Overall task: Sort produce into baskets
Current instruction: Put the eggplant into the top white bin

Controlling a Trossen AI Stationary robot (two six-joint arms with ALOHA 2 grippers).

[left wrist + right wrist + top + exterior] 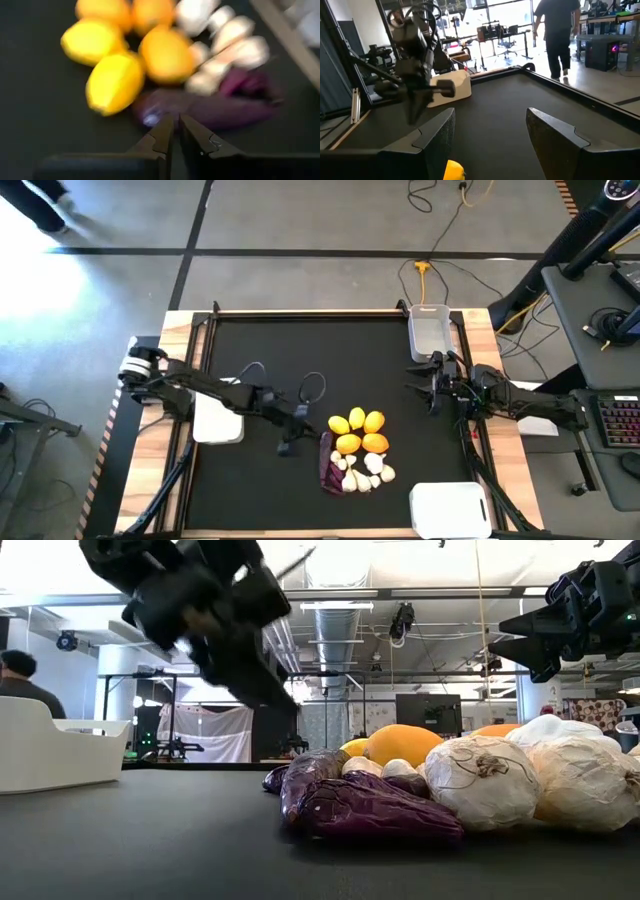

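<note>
Black mat on wood-edged table [180, 330]; produce [358, 452] heaped near-centre, all three baskets [220, 420] empty at left, far right, near right. Left gripper [287, 442] just left of heap, fingers pinched nearly closed, holding nothing. Right gripper [436, 385] waits beside far-right basket, fingers wide. Step, as judged: approach for first pick; next needs fingers spread before closing on purple vegetable [210, 107]. Only low view shows heap's stacking; only high view shows all baskets
</note>
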